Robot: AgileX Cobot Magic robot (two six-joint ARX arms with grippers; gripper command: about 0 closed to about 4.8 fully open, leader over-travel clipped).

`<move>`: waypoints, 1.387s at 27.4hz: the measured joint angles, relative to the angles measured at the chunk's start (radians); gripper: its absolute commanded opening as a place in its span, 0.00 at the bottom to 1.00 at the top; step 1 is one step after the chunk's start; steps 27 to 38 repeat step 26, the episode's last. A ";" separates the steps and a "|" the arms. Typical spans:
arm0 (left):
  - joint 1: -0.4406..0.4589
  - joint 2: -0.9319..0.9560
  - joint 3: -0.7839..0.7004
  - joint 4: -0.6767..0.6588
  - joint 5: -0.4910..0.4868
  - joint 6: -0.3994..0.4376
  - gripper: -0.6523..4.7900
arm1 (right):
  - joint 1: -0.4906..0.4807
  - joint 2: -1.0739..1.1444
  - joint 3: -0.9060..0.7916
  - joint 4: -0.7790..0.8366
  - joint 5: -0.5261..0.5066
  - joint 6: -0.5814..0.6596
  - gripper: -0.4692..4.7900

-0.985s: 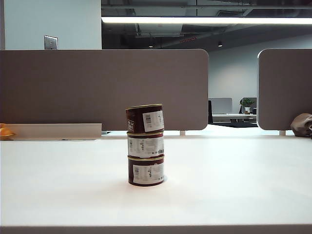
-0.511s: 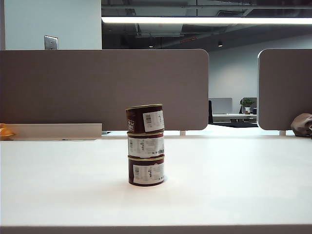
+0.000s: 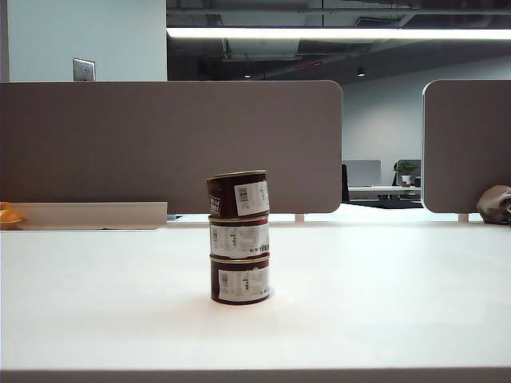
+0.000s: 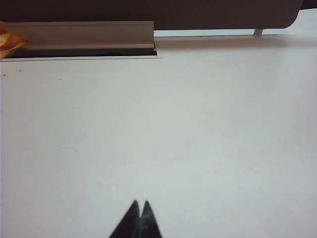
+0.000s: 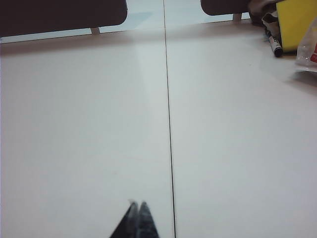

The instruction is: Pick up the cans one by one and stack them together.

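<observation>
Claws first: left claw [image 4: 138, 204] pressed together over bare white bench [image 3: 96, 303], three tomato-paste cans [image 3: 239, 237] stacked in one column mid-bench, top can tilted a touch, and right claw [image 5: 137, 204] pressed together beside the bench seam [image 5: 169, 119].

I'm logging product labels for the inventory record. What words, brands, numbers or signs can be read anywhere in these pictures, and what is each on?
Top dark red tin: white barcode panel and white lettering, too blurred to read.
Middle red tin: white label with barcode, print too small to read.
Bottom dark red tin: white barcode panel, unreadable.
Yellow box and black marker: no legible text.
Nothing legible near the shut left gripper or shut right gripper.
</observation>
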 measured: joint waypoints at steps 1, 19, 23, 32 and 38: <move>0.003 0.000 0.000 0.000 0.000 0.000 0.11 | 0.000 0.000 0.000 0.000 0.000 0.000 0.09; 0.149 0.000 0.000 0.000 0.002 0.000 0.11 | 0.000 0.000 0.000 0.000 0.000 0.000 0.09; 0.149 0.000 0.000 0.000 0.002 0.000 0.11 | 0.000 0.000 0.000 0.000 0.000 0.000 0.09; 0.149 0.000 0.000 0.000 0.002 0.000 0.11 | 0.000 0.000 0.000 0.000 0.000 0.000 0.09; 0.149 0.000 0.000 0.000 0.002 0.000 0.11 | 0.000 0.000 0.000 0.000 0.000 0.000 0.09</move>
